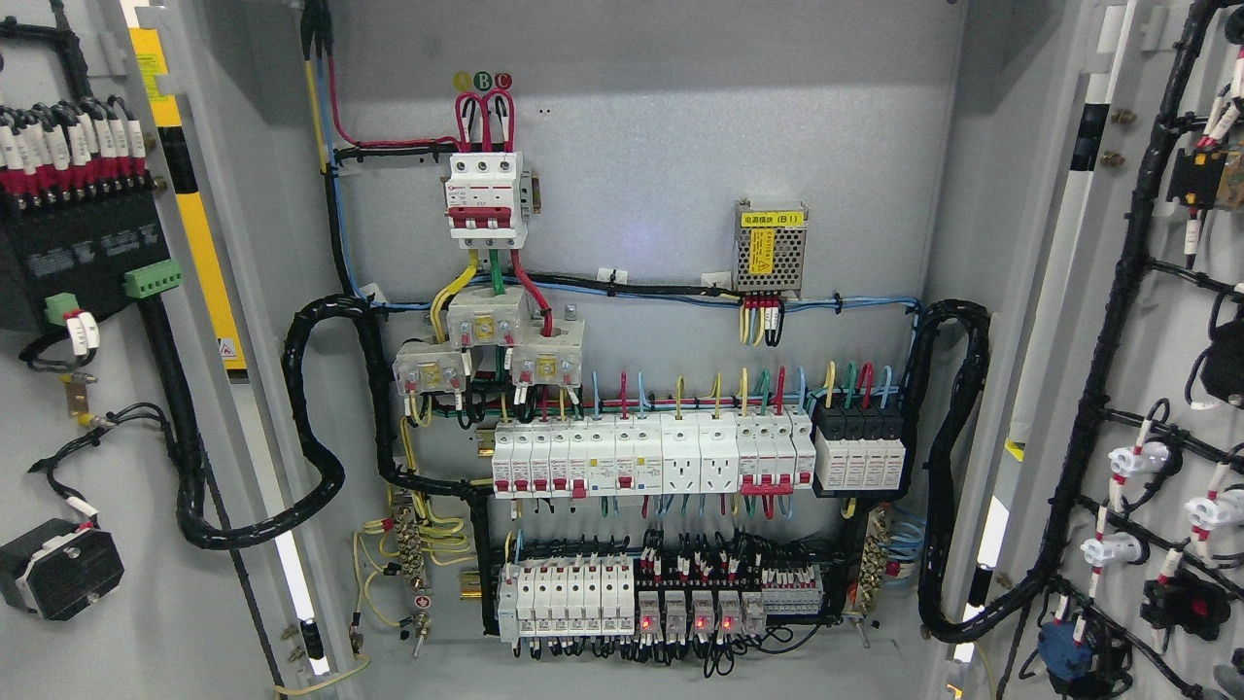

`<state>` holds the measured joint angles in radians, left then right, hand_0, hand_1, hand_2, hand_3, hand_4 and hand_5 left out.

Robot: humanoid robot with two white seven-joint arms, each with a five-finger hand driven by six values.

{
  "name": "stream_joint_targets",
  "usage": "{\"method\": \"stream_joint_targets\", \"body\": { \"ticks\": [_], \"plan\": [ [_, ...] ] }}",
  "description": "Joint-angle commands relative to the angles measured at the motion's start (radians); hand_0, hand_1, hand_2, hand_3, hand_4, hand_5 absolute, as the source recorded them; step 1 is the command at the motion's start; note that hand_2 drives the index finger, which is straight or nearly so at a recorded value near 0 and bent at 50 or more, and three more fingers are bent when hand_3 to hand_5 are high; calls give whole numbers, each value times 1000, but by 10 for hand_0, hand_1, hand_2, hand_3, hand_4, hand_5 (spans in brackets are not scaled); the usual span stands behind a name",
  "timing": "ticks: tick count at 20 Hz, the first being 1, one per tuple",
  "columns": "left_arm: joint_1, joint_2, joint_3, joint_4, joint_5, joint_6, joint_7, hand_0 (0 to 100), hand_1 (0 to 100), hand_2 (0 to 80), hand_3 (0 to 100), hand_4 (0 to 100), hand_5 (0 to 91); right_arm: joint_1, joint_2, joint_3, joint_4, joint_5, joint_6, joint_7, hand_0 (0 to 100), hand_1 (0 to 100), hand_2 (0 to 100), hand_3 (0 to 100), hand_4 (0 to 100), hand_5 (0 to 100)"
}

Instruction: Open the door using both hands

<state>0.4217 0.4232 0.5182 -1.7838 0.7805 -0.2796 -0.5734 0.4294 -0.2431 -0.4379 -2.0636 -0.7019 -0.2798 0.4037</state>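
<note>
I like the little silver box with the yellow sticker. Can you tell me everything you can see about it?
The little silver box sits on the grey back wall of the open cabinet, upper right of the middle. It looks like metal, with a grid of small holes on its front. A yellow label with dark print runs across its top, and a small yellow warning sticker sits below it. Red, yellow and black wires hang from its bottom edge.

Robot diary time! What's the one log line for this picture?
doors: grey metal left door and right door both swung open | hands: none in view | inside: white breaker row
</note>
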Motion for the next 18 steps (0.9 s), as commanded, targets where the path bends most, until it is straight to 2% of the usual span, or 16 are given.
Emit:
{"method": "stream_joint_targets", "body": {
  "ticks": [1,18],
  "plan": [
    [-23,54,22,96,5,13,0,0,0,0,0,0,0,0,1,-22,14,-69,2,-2,215,0,0,0,0,0],
    [-32,52,68,142,13,31,0,0,0,0,0,0,0,3,-8,-18,11,-107,2,6,216,0,0,0,0,0]
  ]
}}
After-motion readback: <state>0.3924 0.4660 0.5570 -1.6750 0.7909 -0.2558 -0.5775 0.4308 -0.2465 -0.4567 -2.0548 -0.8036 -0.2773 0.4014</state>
